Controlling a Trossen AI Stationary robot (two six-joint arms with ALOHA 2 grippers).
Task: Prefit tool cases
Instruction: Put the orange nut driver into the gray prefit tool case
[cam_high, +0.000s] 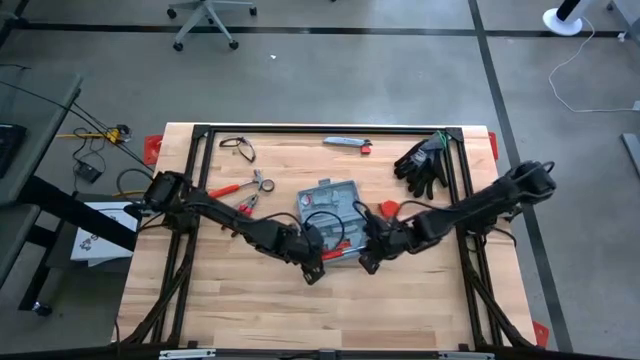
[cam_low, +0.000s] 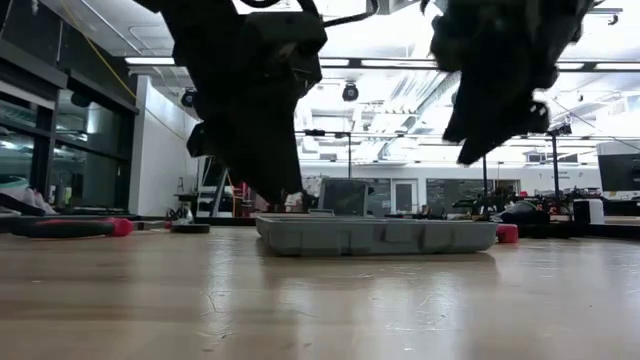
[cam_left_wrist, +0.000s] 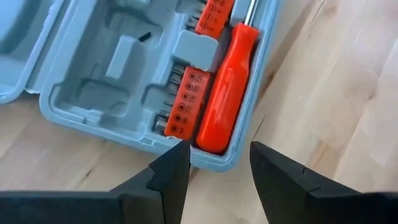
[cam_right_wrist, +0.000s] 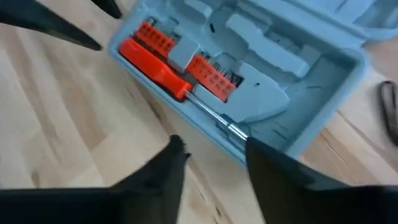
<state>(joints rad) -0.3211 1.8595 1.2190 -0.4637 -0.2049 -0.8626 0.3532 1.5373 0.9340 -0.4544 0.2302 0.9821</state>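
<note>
The grey-blue tool case (cam_high: 330, 205) lies open on its back at the table's middle, moulded recesses facing up. In its near half sit an orange-handled screwdriver (cam_left_wrist: 225, 93) and orange bit strips (cam_left_wrist: 186, 102); the same screwdriver (cam_right_wrist: 155, 68) shows in the right wrist view. My left gripper (cam_left_wrist: 219, 158) is open and hovers at the case's near edge, beside the screwdriver handle's end. My right gripper (cam_right_wrist: 214, 152) is also open and hovers by the near edge, close to the screwdriver's metal shaft. In the low view both hang above the table, in front of the case (cam_low: 375, 235).
Black gloves (cam_high: 425, 160) lie at the far right. Red-handled pliers (cam_high: 235, 190) and another small tool (cam_high: 262, 182) lie left of the case. A slim grey bar (cam_high: 347, 143) lies near the far edge, and a small red piece (cam_high: 388, 208) sits right of the case. Bare wood (cam_high: 300, 310) spans the near side.
</note>
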